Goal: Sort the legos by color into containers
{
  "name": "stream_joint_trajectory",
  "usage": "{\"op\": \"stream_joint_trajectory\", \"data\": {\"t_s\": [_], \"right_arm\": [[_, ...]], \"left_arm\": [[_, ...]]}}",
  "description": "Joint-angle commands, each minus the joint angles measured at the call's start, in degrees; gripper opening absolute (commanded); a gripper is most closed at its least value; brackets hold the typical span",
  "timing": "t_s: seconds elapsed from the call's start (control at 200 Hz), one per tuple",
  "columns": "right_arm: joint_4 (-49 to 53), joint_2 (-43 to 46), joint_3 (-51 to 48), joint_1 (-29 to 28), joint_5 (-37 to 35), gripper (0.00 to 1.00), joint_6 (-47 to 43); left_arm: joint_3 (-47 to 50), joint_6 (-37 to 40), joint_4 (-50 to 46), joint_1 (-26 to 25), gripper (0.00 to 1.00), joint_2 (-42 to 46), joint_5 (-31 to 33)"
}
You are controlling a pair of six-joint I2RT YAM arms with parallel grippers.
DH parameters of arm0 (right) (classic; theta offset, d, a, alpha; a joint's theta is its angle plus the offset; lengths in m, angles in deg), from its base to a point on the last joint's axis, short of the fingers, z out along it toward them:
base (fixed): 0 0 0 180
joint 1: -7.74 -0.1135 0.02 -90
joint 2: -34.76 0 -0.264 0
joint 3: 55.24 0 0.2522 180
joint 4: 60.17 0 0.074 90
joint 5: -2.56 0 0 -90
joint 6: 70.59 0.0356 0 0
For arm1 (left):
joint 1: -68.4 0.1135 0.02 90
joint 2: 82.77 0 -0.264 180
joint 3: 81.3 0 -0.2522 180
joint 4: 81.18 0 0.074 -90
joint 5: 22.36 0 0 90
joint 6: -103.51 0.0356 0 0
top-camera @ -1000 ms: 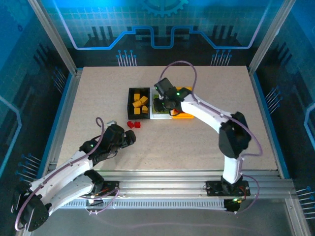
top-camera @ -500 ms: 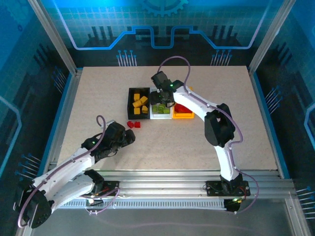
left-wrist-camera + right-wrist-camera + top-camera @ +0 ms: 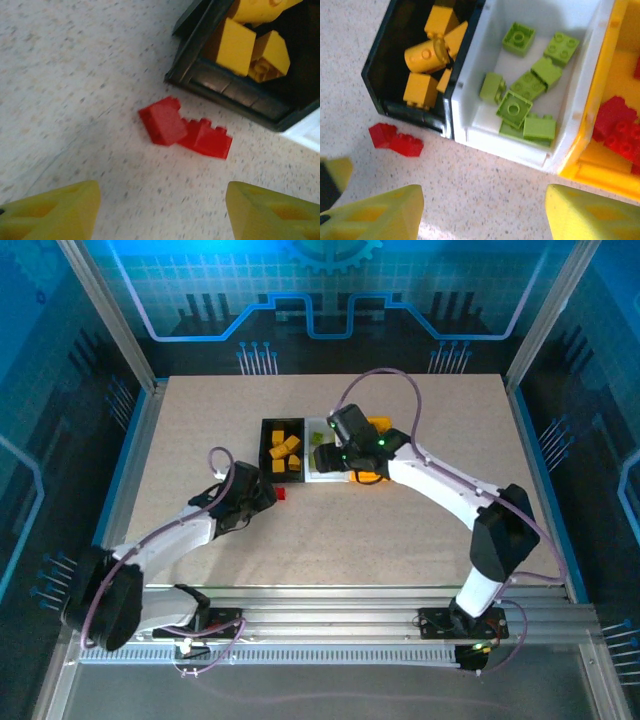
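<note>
Two red legos point(image 3: 162, 121) point(image 3: 395, 140) lie touching on the table just in front of the black bin point(image 3: 225, 92). My left gripper point(image 3: 162, 215) point(image 3: 266, 496) hovers open right before them, nothing between its fingers. The black bin point(image 3: 405, 107) point(image 3: 266, 452) holds yellow-orange bricks point(image 3: 425, 55). In the white bin point(image 3: 495, 137) are green bricks point(image 3: 525, 95), and in the yellow bin point(image 3: 592, 170) red ones point(image 3: 617, 125). My right gripper point(image 3: 482, 215) point(image 3: 345, 455) is open and empty at the front of the white bin.
The right arm point(image 3: 440, 480) covers most of the yellow bin in the top view. The left arm point(image 3: 170, 540) stretches across the near-left table. Bare tabletop point(image 3: 400, 550) lies in front of the bins.
My left gripper has pushed forward up to the two red bricks. The right gripper has risen a little, with the elbow swung right.
</note>
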Motion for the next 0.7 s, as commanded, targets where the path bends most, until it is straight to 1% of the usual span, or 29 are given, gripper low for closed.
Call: {"op": "stream_joint_trajectory", "data": {"t_s": [0.0, 0.125, 0.2, 0.26, 0.435, 0.54, 0.695], "right_arm": [[-2.6, 3.2, -4.0, -0.1, 0.1, 0.66, 2.2], [-3.0, 5.6, -6.5, 0.2, 0.1, 0.65, 2.4], [-3.0, 6.4, -7.2, 0.4, 0.1, 0.65, 2.3], [-3.2, 7.0, -7.7, 0.4, 0.1, 0.65, 2.4], [-3.3, 8.0, -8.5, 0.8, 0.1, 0.65, 2.4], [-3.6, 8.6, -9.1, 0.9, 0.1, 0.65, 2.7], [-3.5, 9.3, -9.3, 1.2, 0.0, 0.64, 2.6]], "left_arm": [[-3.1, 3.0, 7.0, 0.8, 0.68, -5.1, 2.0], [-4.3, 2.3, 8.6, 1.7, 0.66, -10.5, 2.8], [-3.5, 1.6, 11.9, 2.3, 0.64, -12.0, 1.6], [-3.0, 1.0, 13.3, 2.4, 0.62, -12.7, 2.0], [-2.6, -0.6, 12.2, 2.8, 0.55, -14.2, 5.3], [-2.5, -0.9, 11.4, 3.0, 0.48, -15.6, 6.0], [-0.7, -1.1, 11.6, 3.0, 0.49, -16.1, 5.4]]}}
